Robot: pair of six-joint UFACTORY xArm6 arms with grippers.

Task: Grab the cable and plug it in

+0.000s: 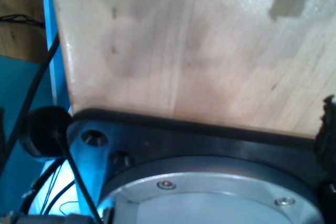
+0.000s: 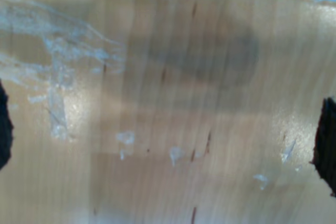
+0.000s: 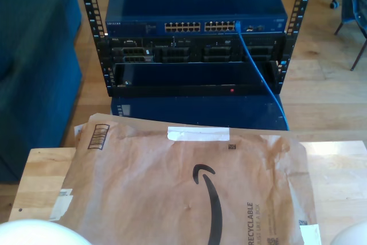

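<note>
The bright-blue cable (image 3: 261, 70) has its end in a port at the right end of the blue switch's (image 3: 195, 4) port row, as the exterior view shows it. From there it hangs down the front of the rack and passes behind the table. My first gripper (image 1: 168, 129) hovers over bare wood beside a black plate; one dark fingertip (image 1: 328, 127) shows, with nothing between the fingers. My second gripper (image 2: 164, 135) is open over the wooden tabletop. Its dark fingertips (image 2: 325, 145) stand far apart and hold nothing.
A large brown paper mailer (image 3: 183, 187) covers most of the wooden table (image 3: 40, 176) in the exterior view. The rack (image 3: 195, 55) stands behind the table. A round silver base on a black plate (image 1: 210, 192), with black robot cables (image 1: 68, 156), lies close under my first gripper.
</note>
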